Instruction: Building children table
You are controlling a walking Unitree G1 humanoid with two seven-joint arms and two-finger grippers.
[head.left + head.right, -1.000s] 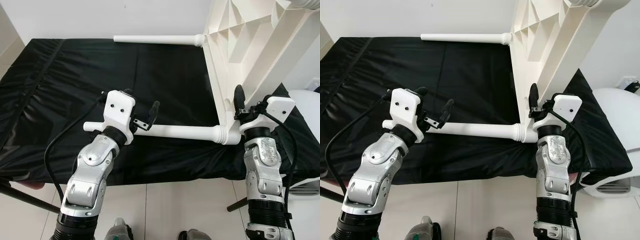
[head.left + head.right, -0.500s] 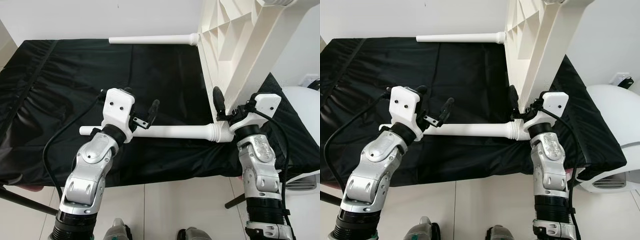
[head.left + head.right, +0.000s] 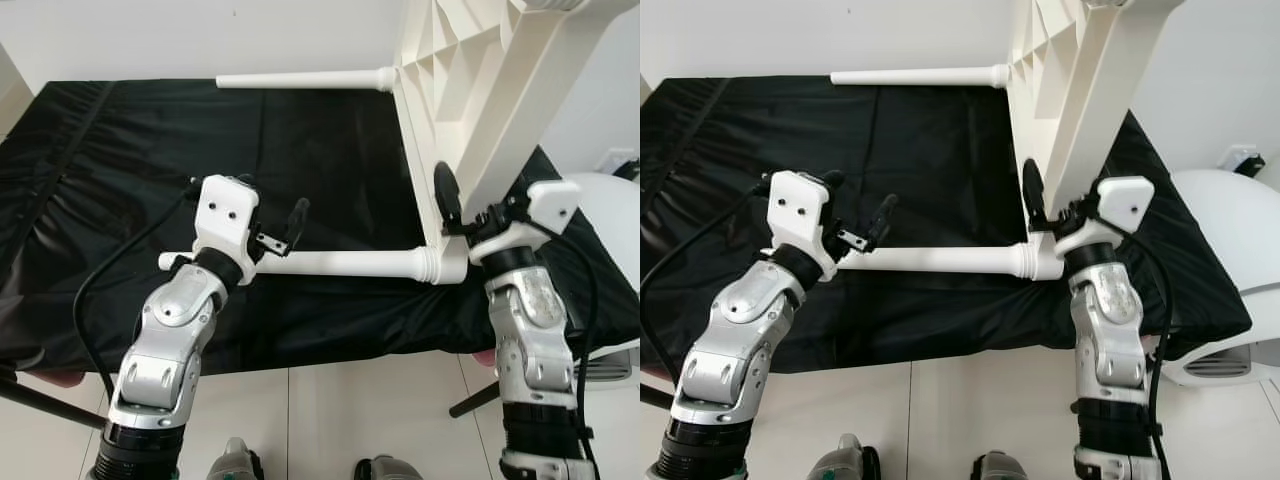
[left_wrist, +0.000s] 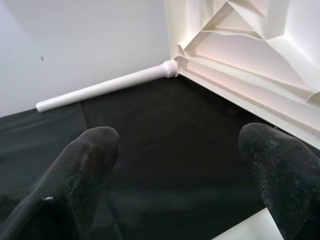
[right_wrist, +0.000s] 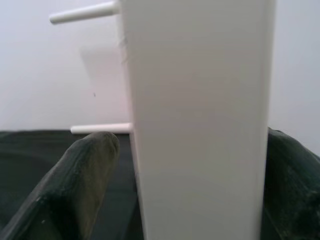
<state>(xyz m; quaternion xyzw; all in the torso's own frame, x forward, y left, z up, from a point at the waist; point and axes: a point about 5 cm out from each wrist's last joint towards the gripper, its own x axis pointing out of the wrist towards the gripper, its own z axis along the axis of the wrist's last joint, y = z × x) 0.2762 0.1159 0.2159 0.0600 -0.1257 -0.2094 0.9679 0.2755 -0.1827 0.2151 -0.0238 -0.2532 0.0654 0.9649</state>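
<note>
A white children's table top (image 3: 470,90) stands on its edge on the black cloth, ribbed underside facing left. White legs stick out of it to the left: a far leg (image 3: 300,79), a near leg (image 3: 340,263) and at least one higher up. My left gripper (image 3: 270,215) hovers open just over the near leg's free end, fingers (image 4: 75,180) spread wide. My right gripper (image 3: 470,205) straddles the table top's lower front edge near the near leg's socket. In the right wrist view the white panel (image 5: 200,125) spans the gap between both fingers.
A black cloth (image 3: 120,170) covers the low work surface, and its front edge runs just before my arms. Light floor tiles lie below. A white rounded object (image 3: 1230,260) stands on the floor at the right. A white wall is behind.
The right gripper has moved up and in around the table top's edge. The left gripper has slid slightly left along the near leg. The camera has also shifted.
</note>
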